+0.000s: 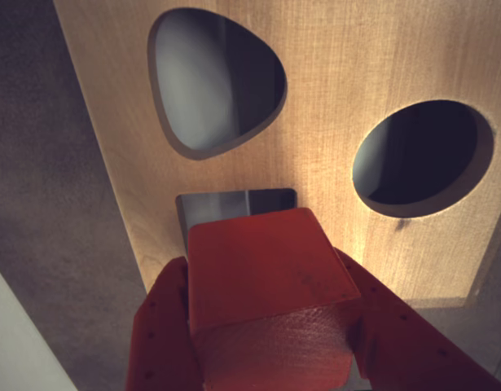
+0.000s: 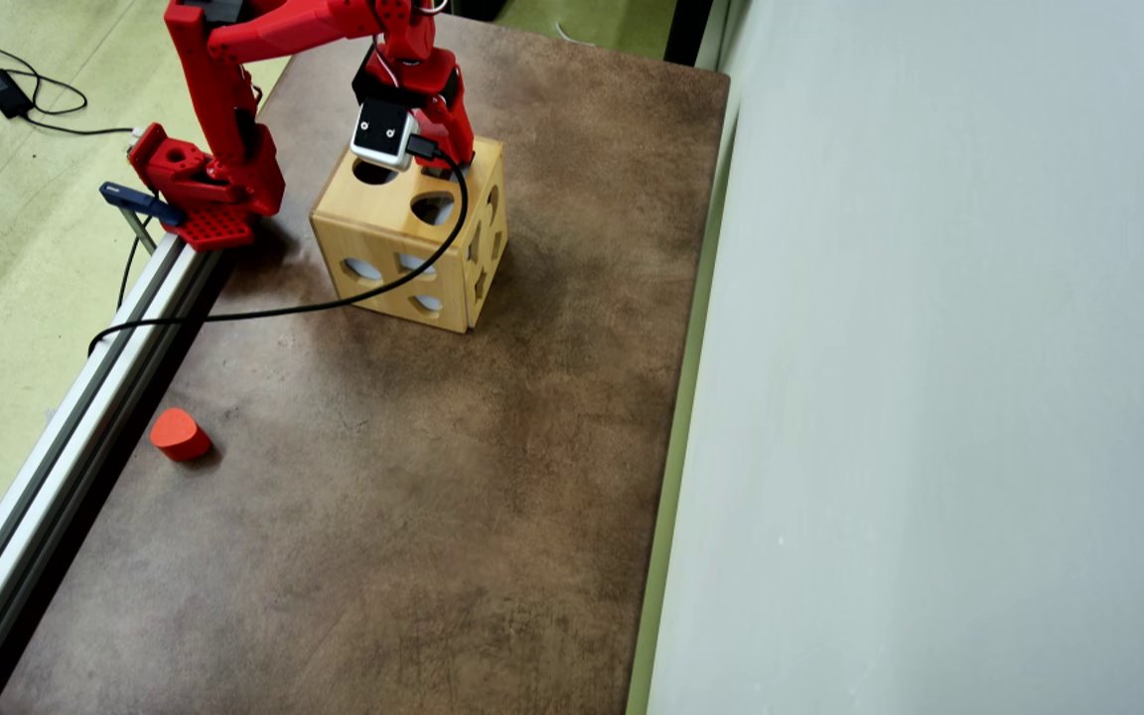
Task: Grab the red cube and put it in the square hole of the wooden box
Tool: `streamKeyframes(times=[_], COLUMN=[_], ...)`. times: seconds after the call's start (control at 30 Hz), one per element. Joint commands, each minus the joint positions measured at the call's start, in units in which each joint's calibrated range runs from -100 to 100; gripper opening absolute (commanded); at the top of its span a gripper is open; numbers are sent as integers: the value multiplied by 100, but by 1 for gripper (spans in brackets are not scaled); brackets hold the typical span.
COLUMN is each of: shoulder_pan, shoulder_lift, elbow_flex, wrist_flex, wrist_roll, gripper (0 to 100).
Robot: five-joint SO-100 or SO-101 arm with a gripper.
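In the wrist view my gripper (image 1: 270,314) is shut on the red cube (image 1: 266,277), one red finger on each side. The cube hangs just above the top face of the wooden box (image 1: 348,73), right over the square hole (image 1: 213,205), whose dark far edge shows past the cube. A teardrop hole (image 1: 213,77) and a round hole (image 1: 421,155) lie beyond. In the overhead view the box (image 2: 383,243) stands near the arm's base, and the wrist with its camera (image 2: 383,129) is over the box's top far edge; the cube is hidden there.
An orange-red rounded block (image 2: 180,435) lies on the brown mat near the metal rail (image 2: 66,437) at the left. A black cable (image 2: 334,298) loops from the wrist across the box front. A pale wall (image 2: 929,357) borders the mat on the right.
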Motion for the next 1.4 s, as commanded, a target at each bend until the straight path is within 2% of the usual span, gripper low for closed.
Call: streamKeyframes(times=[0.0,0.27,1.03,1.23,1.37], shoulder_pan=[-9,244,162,192,184], shoulder_lift=[-38,-29,-29,-38,-38], elbow_flex=[-278,-278,-207,-180,-180], wrist_flex=[-55,-55,-152,-7,65], wrist_roll=[34,34,122,337,357], gripper=[22,22,23,32,33])
